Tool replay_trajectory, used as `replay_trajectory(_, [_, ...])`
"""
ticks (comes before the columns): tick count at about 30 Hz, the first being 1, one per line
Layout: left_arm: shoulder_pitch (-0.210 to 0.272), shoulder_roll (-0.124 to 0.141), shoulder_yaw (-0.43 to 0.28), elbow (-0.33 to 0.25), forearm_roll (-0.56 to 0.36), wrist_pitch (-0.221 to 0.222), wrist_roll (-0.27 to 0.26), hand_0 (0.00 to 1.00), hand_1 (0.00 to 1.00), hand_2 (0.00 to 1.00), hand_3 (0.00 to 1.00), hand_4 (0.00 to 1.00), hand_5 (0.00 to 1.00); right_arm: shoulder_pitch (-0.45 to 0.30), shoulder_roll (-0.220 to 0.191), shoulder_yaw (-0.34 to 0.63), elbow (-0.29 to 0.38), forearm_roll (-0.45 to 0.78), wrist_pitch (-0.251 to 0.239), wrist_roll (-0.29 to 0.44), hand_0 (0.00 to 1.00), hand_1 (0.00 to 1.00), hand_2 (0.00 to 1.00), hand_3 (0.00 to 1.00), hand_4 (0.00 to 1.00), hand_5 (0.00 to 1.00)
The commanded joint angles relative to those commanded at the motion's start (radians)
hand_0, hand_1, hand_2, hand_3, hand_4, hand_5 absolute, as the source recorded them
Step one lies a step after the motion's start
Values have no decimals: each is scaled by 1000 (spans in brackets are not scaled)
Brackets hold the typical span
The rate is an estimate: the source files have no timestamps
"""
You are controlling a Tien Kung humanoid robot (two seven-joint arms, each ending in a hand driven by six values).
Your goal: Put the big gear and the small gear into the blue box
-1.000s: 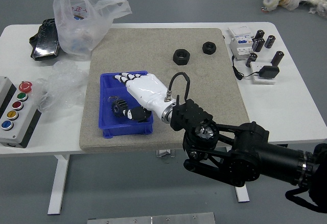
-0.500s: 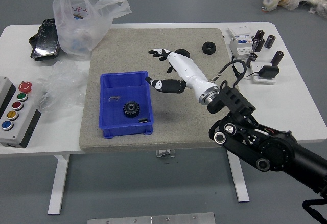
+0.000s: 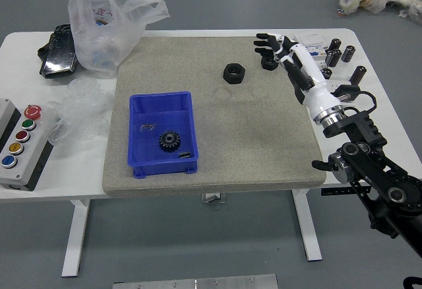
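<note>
One black, toothed round gear (image 3: pixel 169 141) lay in the blue plastic box (image 3: pixel 158 168), beside a small dark piece (image 3: pixel 185 155) I could not confirm as the second gear. The robot's right hand (image 3: pixel 303 63), empty with fingers apart, hung over the beige mat's (image 3: pixel 257 150) far right corner. I judged placing essentially finished, the next move requiring withdrawal clear of the black ring-shaped nut (image 3: pixel 234 80).

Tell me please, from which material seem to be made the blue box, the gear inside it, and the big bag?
The blue box looks like moulded plastic: evenly coloured, smooth, slightly glossy walls. The gear is dark with a faint sheen, so perhaps black plastic or darkened metal; I cannot tell which. The big bag seems thin plastic film, being see-through and crinkled.
</note>
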Motion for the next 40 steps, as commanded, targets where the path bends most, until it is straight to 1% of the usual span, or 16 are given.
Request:
replay_trajectory(1, [-3,1,3,1,-2,0,-3,750,604,564,706,732,538,-9,-2,13,0,29,1,6,926,817,800,802,972,998])
replay_trajectory(6, [-15,5,29,6,-30,2,-20,750,604,564,706,732,538,-75,-21,79,20,160,-2,25,926,817,800,802,972,998])
replay_trajectory(7, [-16,6,34,7,-35,2,-23,749,613,568,707,729,542,-89,-26,94,29,181,-3,26,887,789,777,771,962,998])
replay_trajectory(11, [-20,12,46,11,-48,2,-32,749,613,568,707,729,542,-129,-50,122,61,224,-7,26,887,789,777,771,962,998])
replay_trajectory(12, [-22,14,47,12,-50,2,-33,749,613,568,707,729,542,-135,-55,124,65,227,-8,25,887,789,777,771,962,998])
replay_trajectory(13, [-24,17,49,12,-52,2,-34,750,641,599,708,725,545,-139,-58,126,68,230,-9,25,877,784,766,758,955,998])
replay_trajectory(18, [-37,28,83,14,-101,10,-48,750,641,599,708,725,545,-164,-59,157,76,230,-13,23,877,784,766,758,955,998])
replay_trajectory(19, [-39,29,89,14,-110,11,-49,753,673,649,704,723,548,-167,-58,164,77,230,-14,22,868,773,761,751,925,998])
replay_trajectory(24, [-42,30,108,13,-142,12,-49,753,673,649,704,723,548,-178,-58,179,77,229,-17,20,868,773,761,751,925,998])
replay_trajectory(25, [-42,30,109,13,-144,11,-48,752,695,672,705,724,548,-178,-58,179,77,229,-18,19,863,772,760,748,916,998])
replay_trajectory(30, [-35,27,102,10,-144,9,-36,752,695,672,705,724,548,-176,-55,178,74,229,-19,17,863,772,760,748,916,998])
replay_trajectory(31, [-34,27,102,10,-145,9,-35,754,693,674,702,721,553,-175,-54,178,74,229,-20,16,856,770,758,747,900,998])
replay_trajectory(40, [-30,33,110,9,-158,16,-38,753,689,673,702,716,571,-169,-50,159,66,232,-21,11,856,770,758,748,887,998])
